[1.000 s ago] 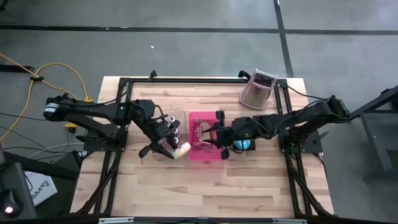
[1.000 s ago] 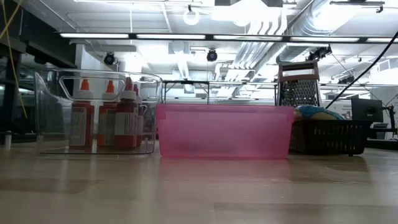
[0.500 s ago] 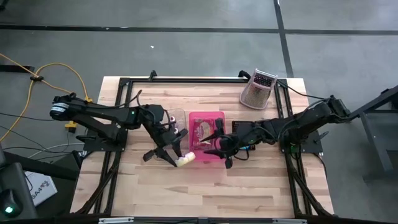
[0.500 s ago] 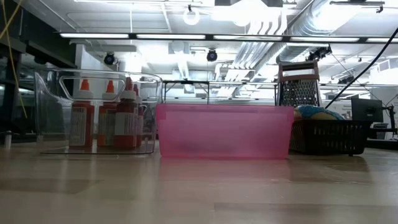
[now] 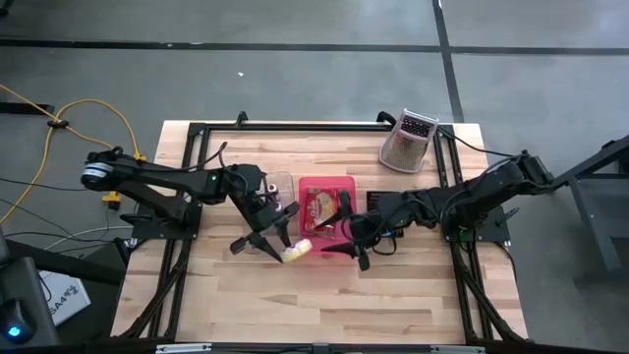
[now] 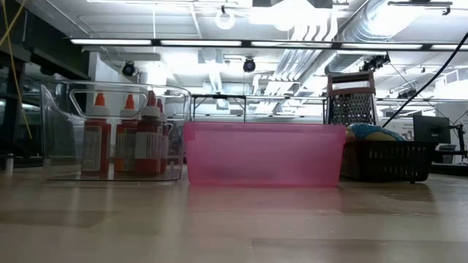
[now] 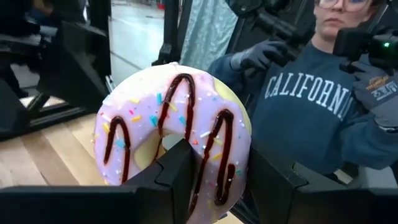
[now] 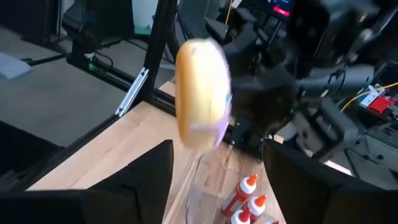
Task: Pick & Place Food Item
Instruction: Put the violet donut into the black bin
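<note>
**Now the doughnut hangs beside the pink bin**

Held edge-on, the doughnut (image 7: 174, 140) is clenched in the left gripper (image 5: 282, 243), raised just beside the pink bin (image 6: 263, 153), probably so it can pass to the other arm or clear the bin's wall. Opposite it waits the right gripper (image 5: 352, 234), fingers spread and empty, over the pink bin's near edge. That bin already holds food items. Alongside it, a clear bin (image 6: 113, 131) holds sauce bottles (image 6: 124, 137); a dark basket (image 6: 384, 159) holds more food.
</note>
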Robot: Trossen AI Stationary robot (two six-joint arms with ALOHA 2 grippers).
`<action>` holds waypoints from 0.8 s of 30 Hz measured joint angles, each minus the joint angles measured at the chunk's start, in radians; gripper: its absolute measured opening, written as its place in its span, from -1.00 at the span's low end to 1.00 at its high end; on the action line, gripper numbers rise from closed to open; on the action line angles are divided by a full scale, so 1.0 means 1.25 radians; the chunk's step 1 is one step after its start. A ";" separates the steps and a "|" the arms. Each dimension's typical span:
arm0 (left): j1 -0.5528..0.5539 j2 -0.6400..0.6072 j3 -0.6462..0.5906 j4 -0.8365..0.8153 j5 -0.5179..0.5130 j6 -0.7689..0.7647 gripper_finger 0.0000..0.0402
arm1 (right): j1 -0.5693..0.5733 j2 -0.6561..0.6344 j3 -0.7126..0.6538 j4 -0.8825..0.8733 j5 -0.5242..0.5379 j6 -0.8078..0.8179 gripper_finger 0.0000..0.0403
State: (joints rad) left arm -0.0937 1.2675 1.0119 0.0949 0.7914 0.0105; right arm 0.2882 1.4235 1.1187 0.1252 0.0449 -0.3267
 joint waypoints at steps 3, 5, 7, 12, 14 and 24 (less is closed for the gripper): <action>0.005 0.018 0.000 0.008 0.000 0.000 -0.36 | 0.000 0.010 0.000 0.018 -0.001 0.000 0.16; 0.010 0.028 0.000 0.019 0.013 -0.002 -0.36 | -0.001 0.020 0.000 0.021 0.000 -0.001 0.16; 0.017 0.035 0.000 0.039 0.031 -0.006 -0.36 | -0.001 0.028 -0.001 0.024 -0.003 -0.003 0.16; 0.035 0.050 0.000 0.059 0.042 -0.013 -0.36 | -0.002 0.044 0.000 0.047 -0.032 0.009 0.16; 0.041 0.051 0.000 0.057 0.044 -0.014 -0.36 | -0.002 0.046 0.000 0.054 -0.038 0.012 0.16; 0.044 0.060 0.000 0.065 0.057 -0.002 -0.36 | -0.002 0.046 0.000 0.085 -0.047 0.016 0.16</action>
State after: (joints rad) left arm -0.0392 1.3422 1.0119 0.1758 0.8630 0.0081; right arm 0.2859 1.4815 1.1183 0.2308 -0.0144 -0.3073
